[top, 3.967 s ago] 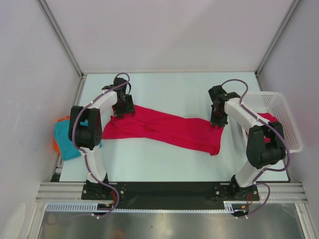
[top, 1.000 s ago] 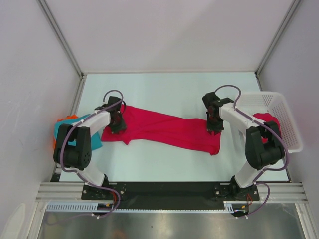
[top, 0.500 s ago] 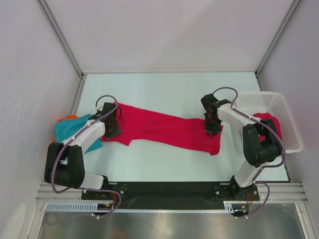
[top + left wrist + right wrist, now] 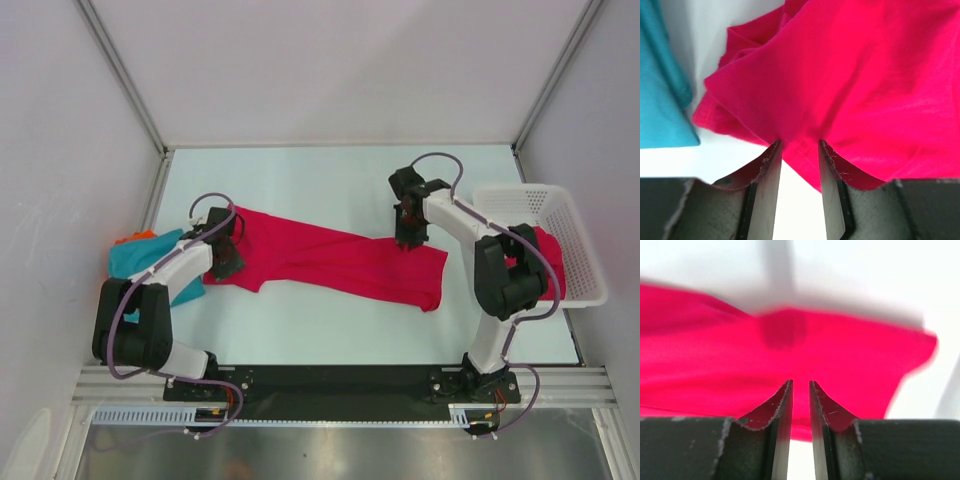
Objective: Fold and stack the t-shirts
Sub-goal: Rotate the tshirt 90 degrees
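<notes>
A crimson t-shirt (image 4: 330,262) lies spread in a long band across the table. My left gripper (image 4: 226,256) is at its left end. In the left wrist view the shirt's stitched hem (image 4: 802,155) sits between the narrowly spaced fingers (image 4: 769,170). My right gripper (image 4: 407,232) hovers over the shirt's far right edge. Its fingers (image 4: 781,405) are almost together with nothing between them, and the shirt (image 4: 840,360) lies blurred below. A teal t-shirt (image 4: 140,262) lies at the left table edge and also shows in the left wrist view (image 4: 660,95). A second crimson shirt (image 4: 545,252) lies in the basket.
A white mesh basket (image 4: 560,215) stands at the right edge, close to the right arm. An orange cloth (image 4: 132,238) peeks from under the teal shirt. Grey walls enclose the table on three sides.
My left arm has swung down and left, with its gripper now at the shirt's left end. My right gripper has moved up and left along the shirt's far edge.
</notes>
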Motion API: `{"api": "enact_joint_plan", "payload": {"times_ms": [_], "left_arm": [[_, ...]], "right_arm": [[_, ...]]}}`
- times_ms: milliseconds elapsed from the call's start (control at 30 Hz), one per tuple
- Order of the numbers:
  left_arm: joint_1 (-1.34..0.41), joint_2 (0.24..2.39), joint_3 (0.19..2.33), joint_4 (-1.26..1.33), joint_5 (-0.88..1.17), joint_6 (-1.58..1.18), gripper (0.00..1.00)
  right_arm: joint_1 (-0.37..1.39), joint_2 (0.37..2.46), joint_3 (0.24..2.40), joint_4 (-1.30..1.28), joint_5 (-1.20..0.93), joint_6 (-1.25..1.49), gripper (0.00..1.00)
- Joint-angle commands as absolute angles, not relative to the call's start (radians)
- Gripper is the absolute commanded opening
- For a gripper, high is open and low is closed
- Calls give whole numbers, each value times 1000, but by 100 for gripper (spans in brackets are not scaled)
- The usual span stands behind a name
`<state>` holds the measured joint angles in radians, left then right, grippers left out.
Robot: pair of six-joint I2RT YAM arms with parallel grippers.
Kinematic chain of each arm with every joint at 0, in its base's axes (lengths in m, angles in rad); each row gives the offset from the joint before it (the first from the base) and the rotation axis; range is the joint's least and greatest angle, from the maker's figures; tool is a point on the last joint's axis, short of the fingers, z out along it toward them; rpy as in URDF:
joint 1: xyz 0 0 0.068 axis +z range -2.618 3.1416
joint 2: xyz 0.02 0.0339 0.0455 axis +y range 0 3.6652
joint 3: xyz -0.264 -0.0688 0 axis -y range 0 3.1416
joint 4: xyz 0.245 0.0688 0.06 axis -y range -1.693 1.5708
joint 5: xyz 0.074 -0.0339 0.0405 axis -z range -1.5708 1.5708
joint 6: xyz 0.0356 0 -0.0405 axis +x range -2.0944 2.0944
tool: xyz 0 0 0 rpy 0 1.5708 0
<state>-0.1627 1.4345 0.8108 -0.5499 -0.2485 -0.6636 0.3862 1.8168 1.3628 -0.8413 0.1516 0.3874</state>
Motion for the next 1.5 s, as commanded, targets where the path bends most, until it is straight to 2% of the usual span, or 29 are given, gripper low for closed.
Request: {"api": "enact_joint_plan", "payload": {"times_ms": [0,400,567,633,733,1167,1467], "left_arm": [[-155,1468,813,-502,-212,-693,41],[-115,1447,782,-482,-175,-687,41],[-115,1436,798,-489,-166,-681,41],[-115,1433,804,-491,-166,-677,41],[-115,1427,805,-494,-167,-669,41],[-112,1430,824,-499,-181,-635,41],[-110,1479,861,-495,-181,-621,41]], "right_arm": [[426,1905,1511,-873,129,380,24],[555,2170,1905,-925,54,376,27],[626,2290,2051,-922,9,341,34],[641,2328,2132,-928,-40,321,43],[660,2399,2212,-931,-73,308,44],[652,2546,2411,-933,-126,282,52],[629,2565,2447,-934,-133,272,53]]}}
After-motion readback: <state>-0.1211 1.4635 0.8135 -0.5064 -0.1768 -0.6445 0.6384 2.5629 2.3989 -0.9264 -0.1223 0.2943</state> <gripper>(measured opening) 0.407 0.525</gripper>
